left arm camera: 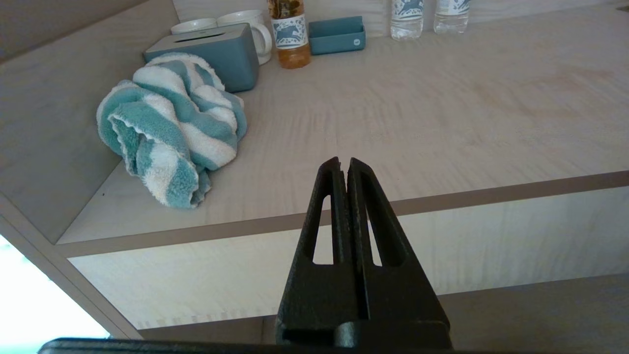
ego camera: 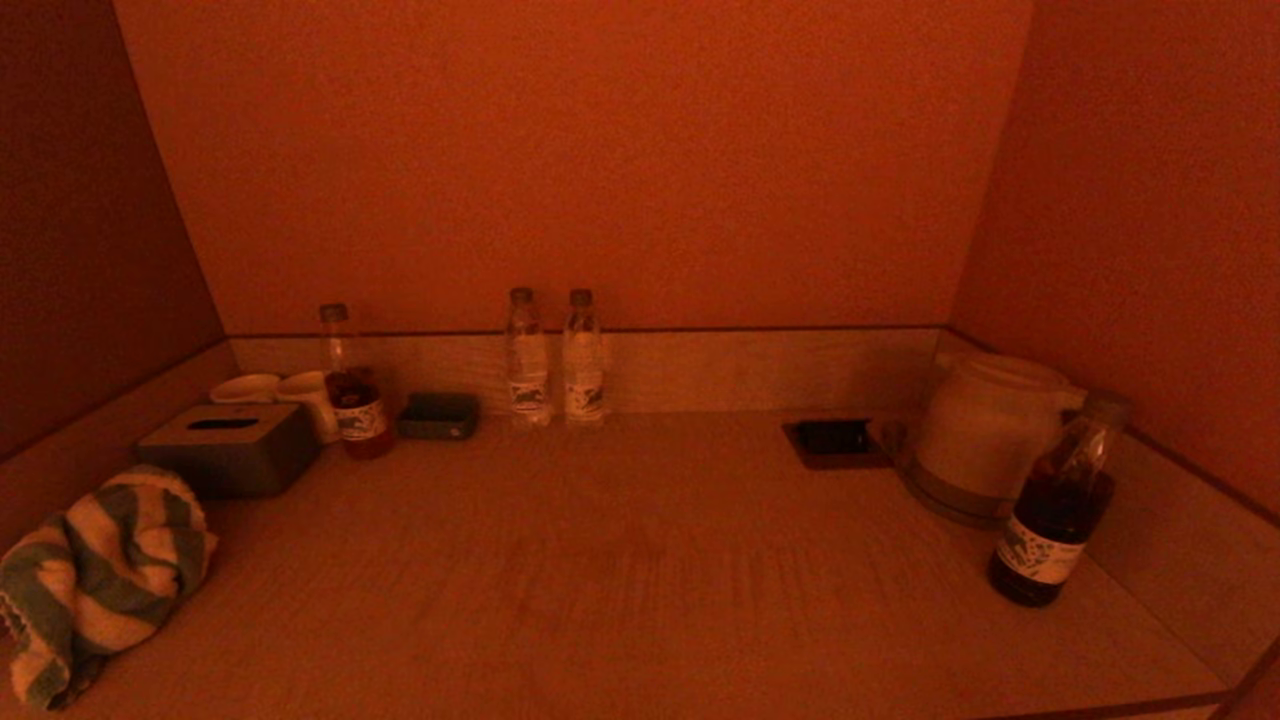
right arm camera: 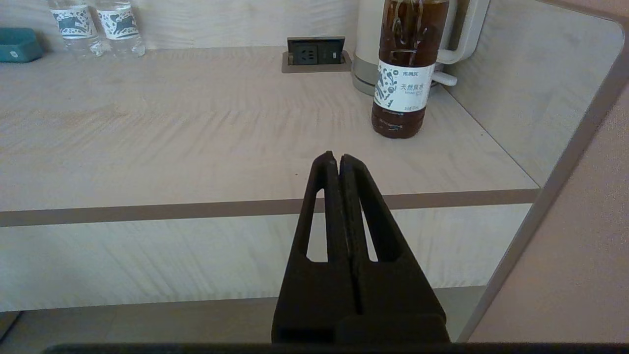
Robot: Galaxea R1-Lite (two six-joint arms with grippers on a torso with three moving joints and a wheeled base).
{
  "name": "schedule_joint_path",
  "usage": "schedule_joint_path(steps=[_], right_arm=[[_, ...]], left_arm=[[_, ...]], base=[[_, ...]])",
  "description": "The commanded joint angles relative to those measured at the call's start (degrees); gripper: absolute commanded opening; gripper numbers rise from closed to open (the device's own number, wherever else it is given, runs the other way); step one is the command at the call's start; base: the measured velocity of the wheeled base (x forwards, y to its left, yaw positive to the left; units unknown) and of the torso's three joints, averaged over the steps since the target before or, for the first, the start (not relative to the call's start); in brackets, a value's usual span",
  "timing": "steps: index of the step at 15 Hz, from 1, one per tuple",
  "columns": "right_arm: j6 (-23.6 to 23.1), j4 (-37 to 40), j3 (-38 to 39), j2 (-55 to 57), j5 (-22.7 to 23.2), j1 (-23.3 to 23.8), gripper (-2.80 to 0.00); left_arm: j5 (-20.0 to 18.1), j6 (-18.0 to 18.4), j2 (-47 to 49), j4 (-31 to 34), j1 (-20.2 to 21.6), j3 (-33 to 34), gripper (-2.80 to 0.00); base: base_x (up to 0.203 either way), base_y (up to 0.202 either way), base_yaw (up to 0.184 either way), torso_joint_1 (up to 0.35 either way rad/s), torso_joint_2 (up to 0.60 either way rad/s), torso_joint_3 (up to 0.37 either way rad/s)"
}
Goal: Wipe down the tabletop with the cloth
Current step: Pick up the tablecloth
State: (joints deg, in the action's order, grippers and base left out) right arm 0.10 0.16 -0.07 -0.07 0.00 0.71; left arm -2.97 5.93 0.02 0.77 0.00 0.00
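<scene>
Cloth (left arm camera: 169,128) lies bunched on the bench (left arm camera: 417,123), partly cut off in head view; left claw (left arm camera: 344,164) and right claw (right arm camera: 334,160) closed, empty.

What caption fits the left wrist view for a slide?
Left hand, shut, short of the tabletop edge; striped cloth lies bunched by the tissue box.

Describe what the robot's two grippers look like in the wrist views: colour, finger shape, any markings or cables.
The left gripper and right gripper look alike: matt black with a slightly rough surface. Each finger is a long wedge tapering to a rounded tip, with a narrow triangular cut-out through it. No markings, labels or cables show. The arms themselves are out of view.
</scene>
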Motion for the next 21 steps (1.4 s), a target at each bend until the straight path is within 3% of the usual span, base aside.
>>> schedule_joint_path(steps=[1, 16, 18, 21], right_arm=[[-0.01, -0.07, -0.01, 0.07, 0.00, 0.00, -2.80], [-0.01, -0.06, -0.01, 0.07, 0.00, 0.00, -2.80], [-0.01, -0.06, -0.01, 0.07, 0.00, 0.00, -2.80], [-0.01, 0.02, -0.01, 0.07, 0.00, 0.00, -2.80]], left_arm=[[-0.01, -0.13, -0.02, 0.02, 0.00, 0.00, -2.80], [0.07, -0.86, 0.16, 0.40, 0.00, -0.95, -2.80], [0.24, -3.62, 2.90, 3.26, 0.01, -7.52, -2.80], [3.72, -8.37, 18.22, 6.67, 0.05, -21.11, -2.80]], base=[[0.000, 0.000, 0.000, 0.000, 0.00, 0.000], [0.000, 0.000, 0.000, 0.000, 0.00, 0.000], [0.000, 0.000, 0.000, 0.000, 0.00, 0.000], [0.000, 0.000, 0.000, 0.000, 0.00, 0.000]])
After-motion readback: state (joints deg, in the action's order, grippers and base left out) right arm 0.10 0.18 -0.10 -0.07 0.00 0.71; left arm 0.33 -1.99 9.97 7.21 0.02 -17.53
